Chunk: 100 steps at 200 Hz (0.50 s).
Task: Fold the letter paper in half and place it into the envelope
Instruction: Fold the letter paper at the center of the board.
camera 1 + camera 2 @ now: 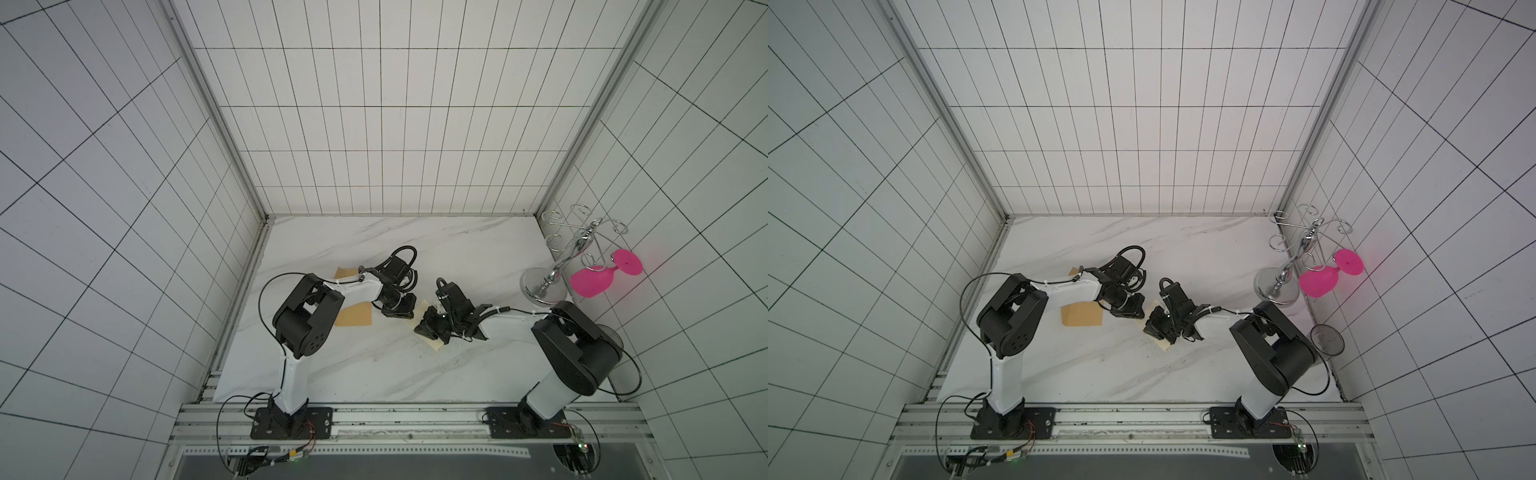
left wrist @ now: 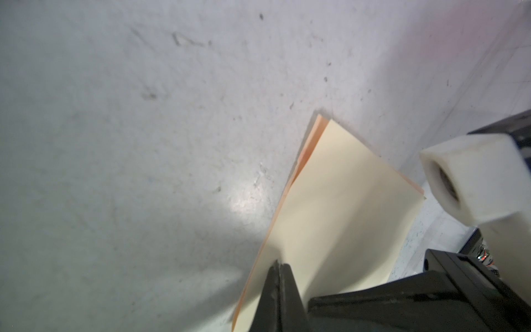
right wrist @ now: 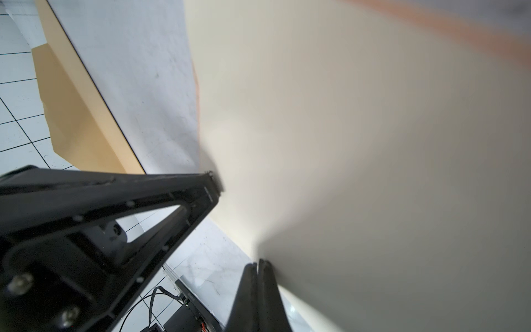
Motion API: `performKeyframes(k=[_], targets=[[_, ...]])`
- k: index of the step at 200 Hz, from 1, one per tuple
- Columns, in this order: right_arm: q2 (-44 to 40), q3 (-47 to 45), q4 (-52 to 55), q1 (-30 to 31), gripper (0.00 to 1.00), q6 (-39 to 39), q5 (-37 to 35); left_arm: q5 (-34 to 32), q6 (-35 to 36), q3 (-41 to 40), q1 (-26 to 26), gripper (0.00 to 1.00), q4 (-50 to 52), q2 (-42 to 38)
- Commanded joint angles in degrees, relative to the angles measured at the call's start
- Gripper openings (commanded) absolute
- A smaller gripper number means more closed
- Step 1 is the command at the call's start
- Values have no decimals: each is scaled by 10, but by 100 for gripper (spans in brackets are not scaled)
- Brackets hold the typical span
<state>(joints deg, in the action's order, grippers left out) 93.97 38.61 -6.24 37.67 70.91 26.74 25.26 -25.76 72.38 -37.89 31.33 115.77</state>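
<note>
Holding: paper (image 2: pixel 344 201) lies just beside the envelope (image 1: pixel 353 318), on its right-arm side, pressed flat on the table by both shut grippers, held by neither.
Left gripper (image 2: pixel 278 263): fingers together, pressing the paper down from above. Two layers show, cream over a peach margin, so the fold looks made.
Right gripper (image 3: pixel 257 263): fingers shut and pressing on the paper too, farther from the envelope than the left gripper.
Why two grippers: judged, the left holds the paper down while the right slides along it to press the fold.
Envelope: flat on the table (image 1: pixel 374 241), not touching the paper. A strip of bare table runs between them in the right wrist view.
Stage: judged, fold being pressed, insertion not yet begun.
Hidden, envelope: left arm (image 1: pixel 307 316) covers its middle in both top views. Its flap seems to be on the side away from the paper, but I am not sure. Cannot tell whether the mouth is open.
Hidden, paper: the grippers cover most of it from above and only pale slivers show. The crease is out of view. The right wrist view is too close and blurred.
</note>
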Motion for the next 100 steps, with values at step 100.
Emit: performKeyframes(k=[100], targets=[[-50, -68, 66, -3, 0, 17, -32, -163, 7, -49, 4, 0, 72, 84]])
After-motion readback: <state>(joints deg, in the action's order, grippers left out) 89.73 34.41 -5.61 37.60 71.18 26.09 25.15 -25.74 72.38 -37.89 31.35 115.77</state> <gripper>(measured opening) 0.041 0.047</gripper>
